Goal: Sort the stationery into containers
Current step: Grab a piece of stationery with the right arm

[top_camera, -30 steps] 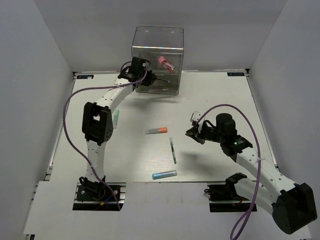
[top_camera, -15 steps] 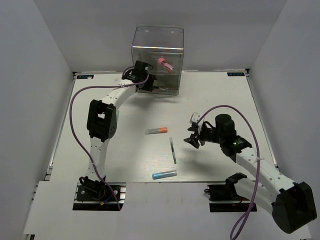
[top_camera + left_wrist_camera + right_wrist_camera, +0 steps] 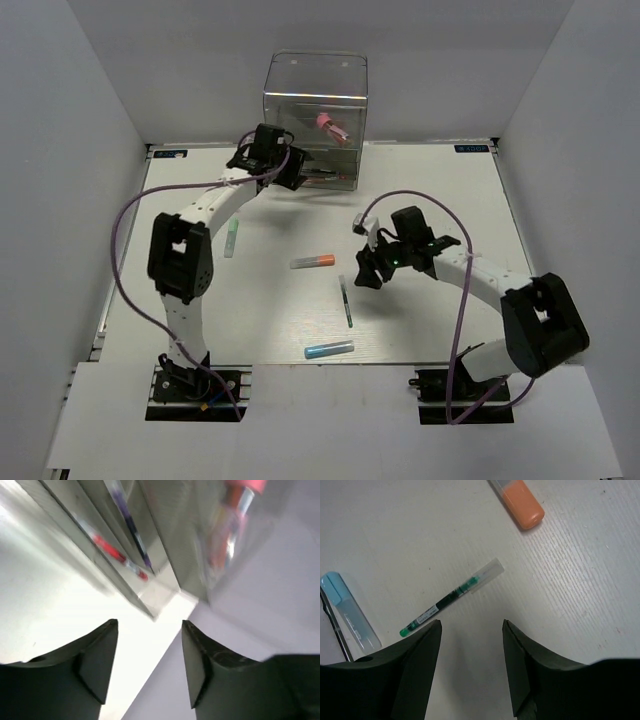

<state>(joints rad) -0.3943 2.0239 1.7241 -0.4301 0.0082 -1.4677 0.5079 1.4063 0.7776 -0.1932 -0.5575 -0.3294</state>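
The clear drawer box [image 3: 315, 95] stands at the table's far edge. A pink-red tube [image 3: 332, 126] lies in an upper drawer; it also shows in the left wrist view [image 3: 227, 525]. A thin red pen [image 3: 117, 556] and a thin dark pen [image 3: 131, 527] lie in lower drawers. My left gripper [image 3: 293, 170] [image 3: 149, 625] is open and empty at the box's lower left front. An orange-and-grey marker [image 3: 313, 261] [image 3: 517, 500], a dark green pen [image 3: 346, 301] [image 3: 450, 598] and a light blue marker [image 3: 329, 350] [image 3: 350, 615] lie on the table. My right gripper [image 3: 365, 272] [image 3: 471, 625] is open just right of the green pen.
A pale green marker-like item [image 3: 232, 237] lies on the table under the left arm. White walls close in the table on the left, right and back. The right arm's purple cable [image 3: 470, 290] loops over the right side of the table.
My right gripper has moved left to beside the green pen. My left gripper has drawn slightly back from the box front, and the left arm's elbow has swung left.
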